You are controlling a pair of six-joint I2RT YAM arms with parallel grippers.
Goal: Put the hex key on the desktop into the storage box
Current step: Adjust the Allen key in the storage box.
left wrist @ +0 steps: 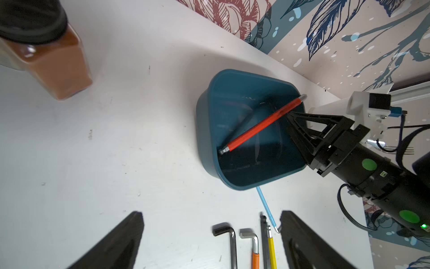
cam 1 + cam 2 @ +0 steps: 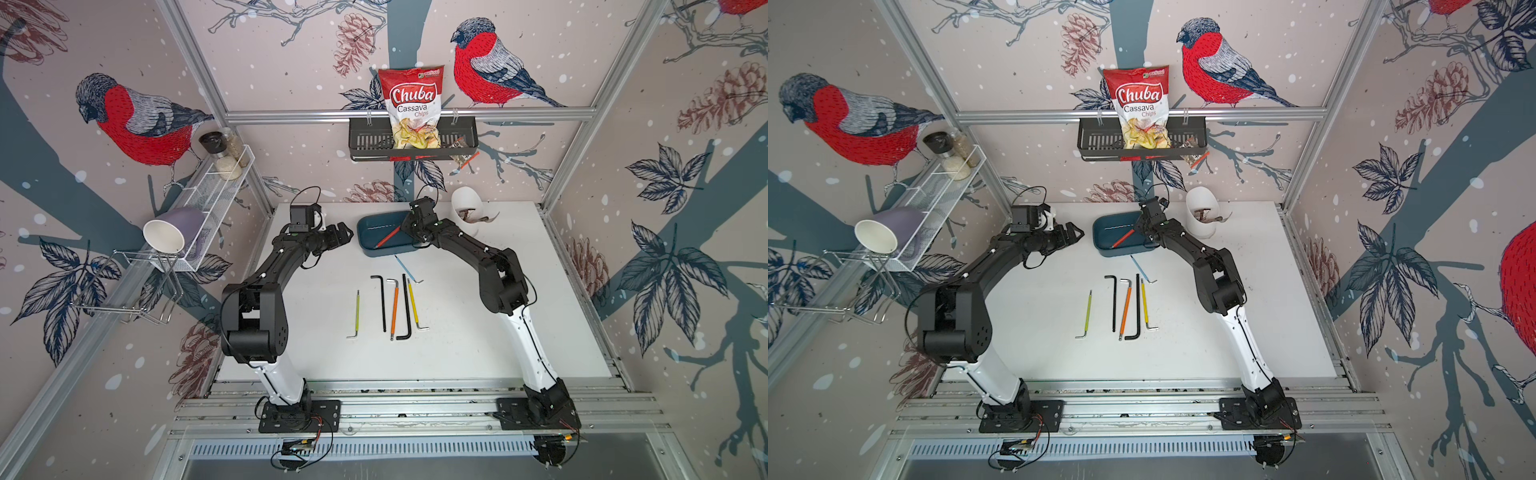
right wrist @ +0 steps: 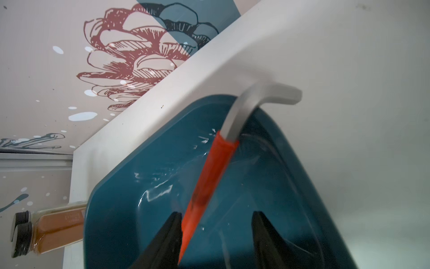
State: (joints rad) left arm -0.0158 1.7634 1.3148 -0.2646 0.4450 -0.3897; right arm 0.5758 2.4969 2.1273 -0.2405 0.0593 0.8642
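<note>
The white desktop [image 2: 478, 340] carries six more hex keys [image 2: 395, 307] between the two arms. The left gripper [image 2: 347, 233] hovers near the teal storage box [image 2: 372, 232] with its fingers spread and holds nothing. The right gripper [image 3: 216, 215] hangs inside that box with its fingers apart. The red-sleeved hex key [image 1: 260, 127] lies slanted across the box floor and is not clamped. In the right wrist view one black finger [image 3: 169, 235] sits just beside the sleeve, perhaps touching it, while its partner is clear. The step in hand looks like the grasp. To do it well, I would bring the fingers around the red sleeve and close on it rather than sweep sideways, since the near finger could drag the sleeve along. The key's bare bent end [image 3: 270, 95] is propped at the far rim and pokes past it, so a nudge may lever the key out. A slow, gentle close seems safest before reaching for the blue key [image 2: 405, 269] lying just outside the box.
</note>
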